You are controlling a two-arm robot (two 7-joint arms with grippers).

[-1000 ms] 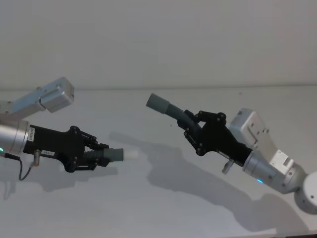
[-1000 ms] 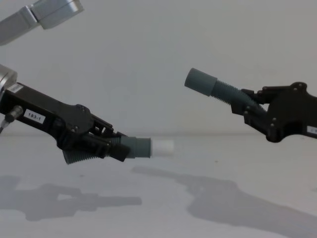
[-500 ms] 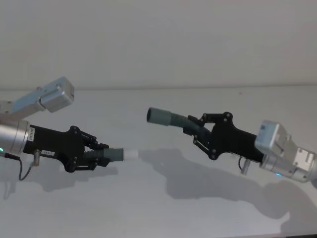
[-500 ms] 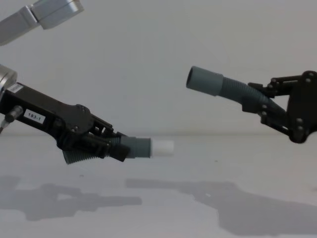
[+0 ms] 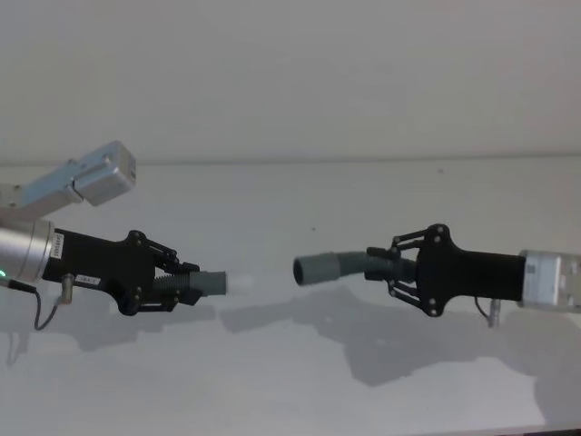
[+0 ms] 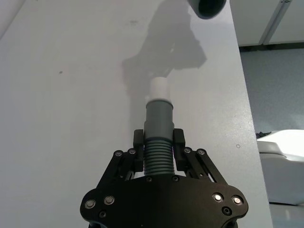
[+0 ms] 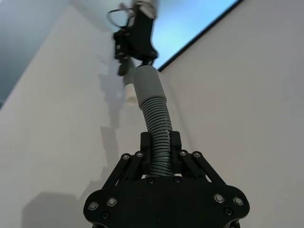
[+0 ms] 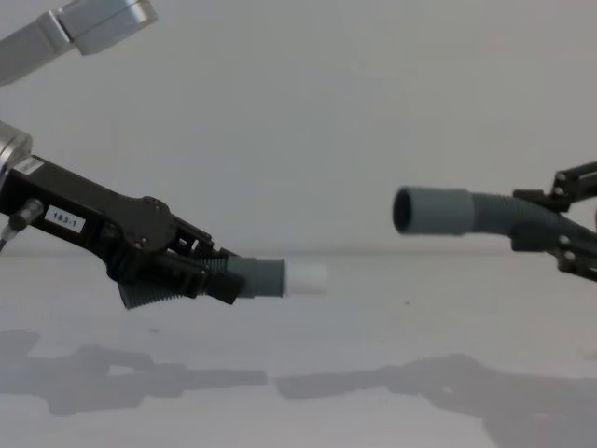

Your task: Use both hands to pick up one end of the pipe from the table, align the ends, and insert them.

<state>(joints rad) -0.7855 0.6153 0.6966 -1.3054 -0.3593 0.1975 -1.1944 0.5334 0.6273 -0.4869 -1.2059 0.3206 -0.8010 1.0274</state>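
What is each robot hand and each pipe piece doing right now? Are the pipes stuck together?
left gripper, shut on the white-tipped piece, off the table.
right gripper, shut on the socket piece, in the air.
white-tipped piece, gripped by its ribs, tip pointing toward the socket piece.
socket piece, gripped by its ribs, not joined, gap between.
table, shadowed beneath both arms.

a plain white wall (image 5: 290, 73) fills the far side, bare and evenly lit. it meets the far edge of the matte white table (image 5: 300, 195) in one straight horizontal line. soft grey shadows (image 5: 381, 341) spread across the near part of the table top, and their blurred edges suggest diffuse light from above. in the left wrist view the table ends at a straight edge, with a grey-blue floor (image 6: 263, 90) lower down beyond it. white panels (image 6: 266, 21) with thin frame lines stand on that floor, and a rounded white shape (image 6: 282, 142) lies near the table edge.
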